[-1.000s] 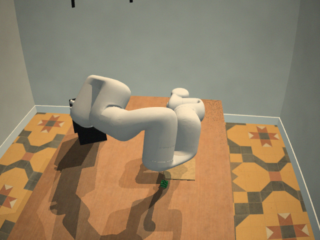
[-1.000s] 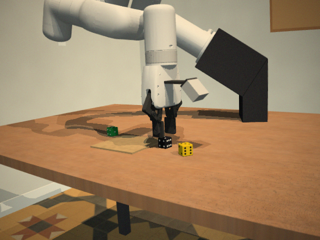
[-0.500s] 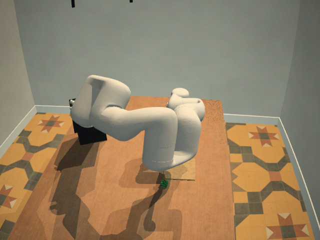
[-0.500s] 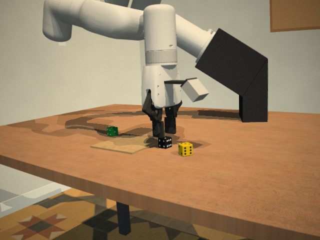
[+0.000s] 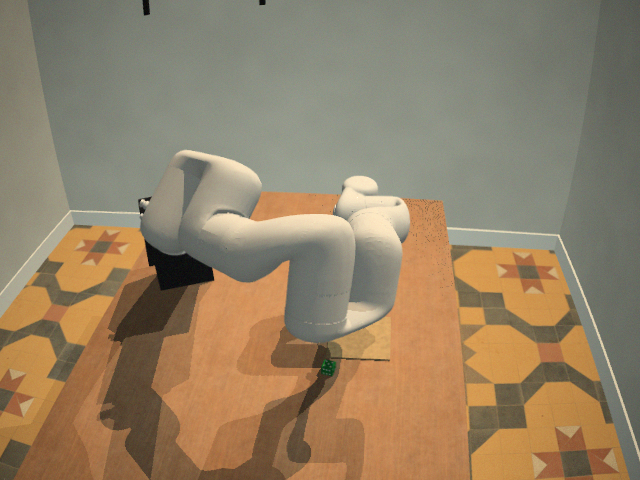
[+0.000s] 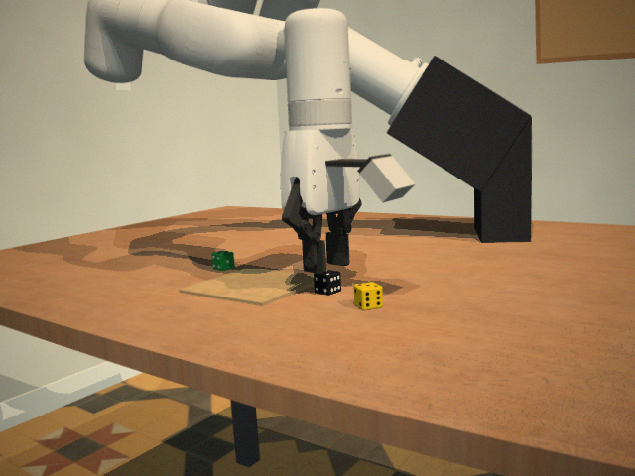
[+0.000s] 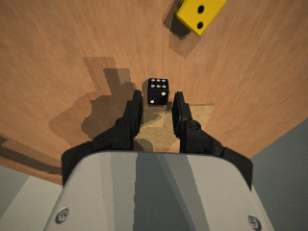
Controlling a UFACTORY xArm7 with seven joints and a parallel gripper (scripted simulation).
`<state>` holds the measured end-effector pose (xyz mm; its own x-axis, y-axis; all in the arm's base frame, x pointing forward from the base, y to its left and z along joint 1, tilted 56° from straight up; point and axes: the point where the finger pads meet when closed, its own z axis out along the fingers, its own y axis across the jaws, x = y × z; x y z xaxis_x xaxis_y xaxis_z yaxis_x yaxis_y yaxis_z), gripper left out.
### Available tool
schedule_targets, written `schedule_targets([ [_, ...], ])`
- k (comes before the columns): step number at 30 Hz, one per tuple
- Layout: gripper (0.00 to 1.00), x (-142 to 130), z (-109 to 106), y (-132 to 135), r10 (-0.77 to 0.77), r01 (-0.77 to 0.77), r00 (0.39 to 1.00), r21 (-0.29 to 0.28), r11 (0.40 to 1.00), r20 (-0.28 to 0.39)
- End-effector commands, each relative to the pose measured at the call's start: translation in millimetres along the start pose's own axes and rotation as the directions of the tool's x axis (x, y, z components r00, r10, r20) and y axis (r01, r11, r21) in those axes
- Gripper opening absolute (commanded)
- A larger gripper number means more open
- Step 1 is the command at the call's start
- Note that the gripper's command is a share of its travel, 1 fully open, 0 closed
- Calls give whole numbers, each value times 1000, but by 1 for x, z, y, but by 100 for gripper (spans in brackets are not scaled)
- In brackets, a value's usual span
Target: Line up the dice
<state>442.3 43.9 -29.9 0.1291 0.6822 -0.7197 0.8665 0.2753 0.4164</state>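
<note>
While the gripper [image 6: 325,264] [image 7: 157,100] stands half open and empty, the black die [image 6: 326,283] [image 7: 158,91] seemingly sits just beyond its fingertips.

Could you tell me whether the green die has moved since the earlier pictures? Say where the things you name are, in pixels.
No, the green die [image 5: 328,367] [image 6: 222,260] sits at the same spot beside the mat [image 5: 361,343] [image 6: 240,288].
</note>
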Motion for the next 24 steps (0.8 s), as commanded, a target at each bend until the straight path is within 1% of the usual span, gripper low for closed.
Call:
schedule_targets([
  [1,42,1,-2,1,-1,1,1000,-3,1000,-3],
  [14,42,1,-1,1,-1,1,1000,-3,1000,-3],
  [24,42,1,9,1,-1,1,1000,-3,1000,-3],
])
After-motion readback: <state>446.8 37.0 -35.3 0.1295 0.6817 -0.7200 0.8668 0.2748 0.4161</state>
